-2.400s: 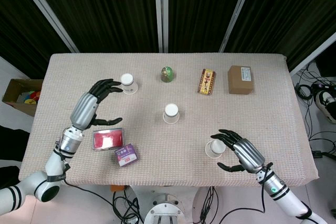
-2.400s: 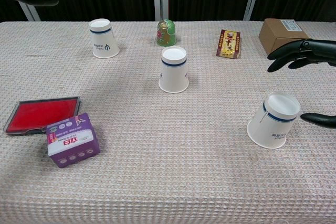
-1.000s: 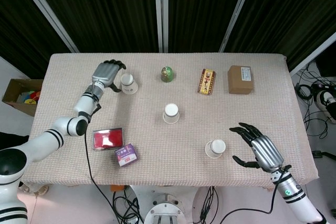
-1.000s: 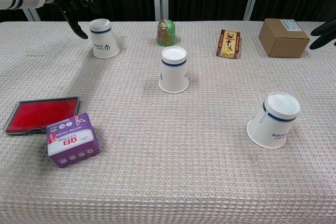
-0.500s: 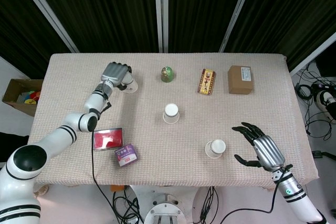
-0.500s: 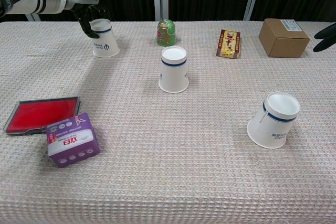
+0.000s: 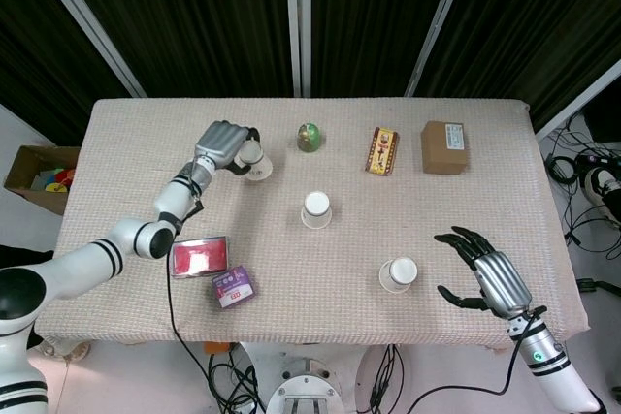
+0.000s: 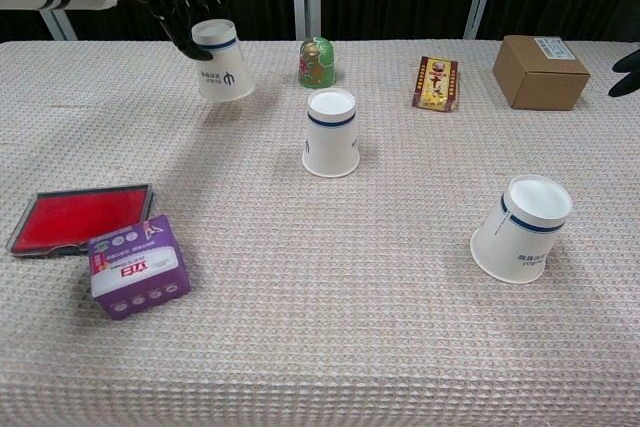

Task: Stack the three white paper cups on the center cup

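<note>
A: Where's the far-left cup (image 8: pixel 224 73)?
B: Gripped in the left hand (image 7: pixel 221 145), tilted and lifted off the table (image 8: pixel 320 347), left of the center cup (image 8: pixel 331 132)

A: The right hand (image 7: pixel 493 277)?
B: Fingers spread and holding nothing, just right of the near-right cup (image 8: pixel 523 228)

Open cloth between lifted cup (image 8: pixel 222 60) and center cup (image 8: pixel 331 132) (green egg figure (image 8: pixel 316 62) seemingly just clear).
</note>
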You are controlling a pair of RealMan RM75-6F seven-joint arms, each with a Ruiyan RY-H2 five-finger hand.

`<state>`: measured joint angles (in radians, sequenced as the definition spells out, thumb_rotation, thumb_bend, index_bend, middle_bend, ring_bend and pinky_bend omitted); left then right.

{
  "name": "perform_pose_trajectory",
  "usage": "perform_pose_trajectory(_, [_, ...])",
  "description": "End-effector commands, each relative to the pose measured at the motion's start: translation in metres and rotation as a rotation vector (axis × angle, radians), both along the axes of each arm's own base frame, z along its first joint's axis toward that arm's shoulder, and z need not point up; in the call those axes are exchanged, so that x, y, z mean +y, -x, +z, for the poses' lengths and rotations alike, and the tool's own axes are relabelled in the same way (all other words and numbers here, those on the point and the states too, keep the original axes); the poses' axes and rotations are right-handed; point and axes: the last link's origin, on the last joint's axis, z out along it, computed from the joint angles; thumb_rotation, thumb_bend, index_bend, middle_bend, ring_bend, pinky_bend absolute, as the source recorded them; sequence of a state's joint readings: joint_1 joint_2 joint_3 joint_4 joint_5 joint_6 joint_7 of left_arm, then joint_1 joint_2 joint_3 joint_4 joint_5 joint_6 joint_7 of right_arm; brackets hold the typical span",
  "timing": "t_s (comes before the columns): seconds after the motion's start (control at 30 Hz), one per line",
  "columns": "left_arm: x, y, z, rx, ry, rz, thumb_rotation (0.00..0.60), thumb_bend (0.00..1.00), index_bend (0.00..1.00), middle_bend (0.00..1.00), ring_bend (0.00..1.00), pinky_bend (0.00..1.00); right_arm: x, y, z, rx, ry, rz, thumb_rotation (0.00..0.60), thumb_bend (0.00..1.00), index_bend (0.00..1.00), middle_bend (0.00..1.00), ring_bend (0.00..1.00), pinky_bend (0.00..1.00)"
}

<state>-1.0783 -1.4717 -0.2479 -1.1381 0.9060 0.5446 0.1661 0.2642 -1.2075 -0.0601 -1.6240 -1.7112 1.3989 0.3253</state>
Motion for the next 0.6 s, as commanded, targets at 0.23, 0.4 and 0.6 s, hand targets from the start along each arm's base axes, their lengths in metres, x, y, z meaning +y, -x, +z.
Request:
perform_pose_trajectory(0.23, [-0.054, -0.055, 0.031, -0.107, 0.041, -0.224, 0.600, 0.35, 0.47, 0.45, 0.42, 0.29, 0.002, -0.001, 0.000, -0.006, -0.001, 0.008, 0.600, 0.19, 0.19, 0.24, 0.09, 0.18])
perform_pose_trajectory(0.4, [-0.066, -0.075, 0.023, -0.090, 0.083, -0.288, 0.600, 0.35, 0.47, 0.45, 0.42, 0.29, 0.005, 0.000, 0.002, -0.008, 0.004, 0.003, 0.600, 0.19, 0.19, 0.24, 0.09, 0.18])
perform_pose_trajectory(0.6, [-0.070, -0.089, 0.008, -0.088, 0.127, -0.302, 0.600, 0.35, 0.47, 0.44, 0.42, 0.29, 0.007, 0.003, 0.003, -0.011, 0.007, -0.007, 0.600, 0.19, 0.19, 0.24, 0.09, 0.18])
